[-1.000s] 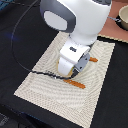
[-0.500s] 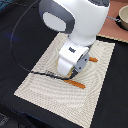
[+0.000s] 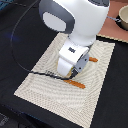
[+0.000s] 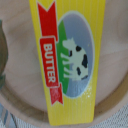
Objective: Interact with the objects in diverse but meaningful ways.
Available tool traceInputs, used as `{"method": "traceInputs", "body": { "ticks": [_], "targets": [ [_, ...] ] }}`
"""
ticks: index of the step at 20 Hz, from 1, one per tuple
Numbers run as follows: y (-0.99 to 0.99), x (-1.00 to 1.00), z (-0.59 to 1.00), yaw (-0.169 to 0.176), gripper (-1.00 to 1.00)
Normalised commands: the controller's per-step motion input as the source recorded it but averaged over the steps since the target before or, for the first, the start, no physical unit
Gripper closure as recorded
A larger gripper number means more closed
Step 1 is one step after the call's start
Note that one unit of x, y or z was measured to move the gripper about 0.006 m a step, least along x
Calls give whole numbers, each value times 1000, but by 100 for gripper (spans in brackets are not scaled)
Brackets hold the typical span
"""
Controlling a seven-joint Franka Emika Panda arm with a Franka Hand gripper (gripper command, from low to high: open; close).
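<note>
In the exterior view the arm [image 3: 75, 30] fills the upper middle of the frame, bent low over a beige mat [image 3: 45, 85] on the dark worktop [image 3: 15, 55]; its wrist hides the gripper, so I cannot tell whether the gripper is open or closed. Two orange-brown handles show, one [image 3: 77, 83] lying at centre just below the wrist, one [image 3: 93, 59] peeking out at its right. A cream bowl [image 3: 121, 20] sits at the upper right edge. In the wrist view the box [image 4: 67, 60] fills the frame: flat, yellow, its long axis running from top to bottom, tilted slightly. It carries a red ribbon reading BUTTER and an oval picture of a cow. It lies on a round wooden plate [image 4: 20, 65].
</note>
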Motion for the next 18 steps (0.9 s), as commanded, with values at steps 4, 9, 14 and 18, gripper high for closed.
{"method": "traceInputs", "body": {
  "ticks": [4,9,14,18],
  "targets": [
    [24,-424,-192,0,-100],
    [8,-401,-25,0,100],
    [3,-355,0,0,100],
    [16,-294,0,0,100]
  ]
}}
